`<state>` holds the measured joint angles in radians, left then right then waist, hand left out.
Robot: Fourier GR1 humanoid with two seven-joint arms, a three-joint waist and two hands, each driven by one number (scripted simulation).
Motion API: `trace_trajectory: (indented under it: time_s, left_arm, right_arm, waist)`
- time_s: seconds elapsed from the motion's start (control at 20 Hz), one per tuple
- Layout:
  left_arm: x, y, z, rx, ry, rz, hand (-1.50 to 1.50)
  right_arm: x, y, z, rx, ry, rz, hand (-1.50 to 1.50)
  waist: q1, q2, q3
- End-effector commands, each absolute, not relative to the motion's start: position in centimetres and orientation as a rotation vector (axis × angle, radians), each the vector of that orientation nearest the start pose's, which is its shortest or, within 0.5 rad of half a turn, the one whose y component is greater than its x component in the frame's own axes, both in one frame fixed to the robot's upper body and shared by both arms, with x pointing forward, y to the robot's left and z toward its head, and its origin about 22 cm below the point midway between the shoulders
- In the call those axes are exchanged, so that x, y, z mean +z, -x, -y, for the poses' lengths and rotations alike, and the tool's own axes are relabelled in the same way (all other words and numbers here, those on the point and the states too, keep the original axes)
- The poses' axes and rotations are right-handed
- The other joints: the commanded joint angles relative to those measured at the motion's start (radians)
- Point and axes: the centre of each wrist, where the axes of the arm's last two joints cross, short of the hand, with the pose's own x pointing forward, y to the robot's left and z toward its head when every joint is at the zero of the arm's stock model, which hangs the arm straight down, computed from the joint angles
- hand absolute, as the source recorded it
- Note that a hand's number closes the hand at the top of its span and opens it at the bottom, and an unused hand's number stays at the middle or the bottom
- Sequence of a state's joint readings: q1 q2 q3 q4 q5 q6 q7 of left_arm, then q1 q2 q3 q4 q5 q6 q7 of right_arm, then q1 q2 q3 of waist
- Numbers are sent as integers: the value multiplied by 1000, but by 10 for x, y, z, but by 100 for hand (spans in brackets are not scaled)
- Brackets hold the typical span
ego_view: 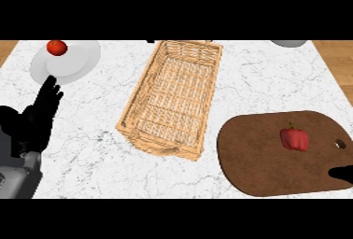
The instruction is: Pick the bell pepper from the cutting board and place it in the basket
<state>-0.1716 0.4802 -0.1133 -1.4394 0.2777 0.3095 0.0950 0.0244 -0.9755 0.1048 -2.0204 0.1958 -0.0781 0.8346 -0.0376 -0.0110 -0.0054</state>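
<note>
Though small, bell pepper (295, 139) seemingly stem-up.

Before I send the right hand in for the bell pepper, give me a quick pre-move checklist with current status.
1. Bell pepper lies on the cutting board, free of any hand: ok.
2. Right hand in place over the pepper: not ok; only a dark tip shows at the board's right edge, apart from the pepper.
3. Right hand open for the grasp: cannot tell.
4. Basket holds nothing, ready to take the pepper: ok.
5. Counter between board and basket free of objects: ok.
6. Left hand open, fingers up, at the view's left edge, away from the path: ok.
</note>
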Motion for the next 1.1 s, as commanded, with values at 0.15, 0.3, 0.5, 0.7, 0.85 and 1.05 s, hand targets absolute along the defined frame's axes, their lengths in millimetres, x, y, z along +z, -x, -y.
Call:
trace_trajectory:
  time_s: [0.15,0.3,0.5,0.7,0.85,1.05]
  left_arm:
    - [46,-286,-297,0,-300,1515,0]
    - [40,-280,-307,-10,-289,1503,0]
    - [45,-286,-291,-18,-276,1510,0]
    - [56,-293,-286,-26,-304,1516,0]
    - [37,-288,-284,-11,-281,1512,0]
    - [40,-283,-306,-7,-293,1512,0]
  right_arm:
    - [205,-177,287,571,983,1049,-150]
    - [173,-181,297,504,982,1130,-150]
    - [163,-189,290,500,963,1134,-150]
    - [126,-186,300,517,941,1146,-150]
    - [107,-200,293,498,932,1172,-150]
    - [92,-213,297,501,967,1213,-150]
  waist:
    - [26,9,5]
    - [29,10,6]
    - [35,10,5]
    - [32,10,6]
    - [36,11,6]
    - [40,11,6]
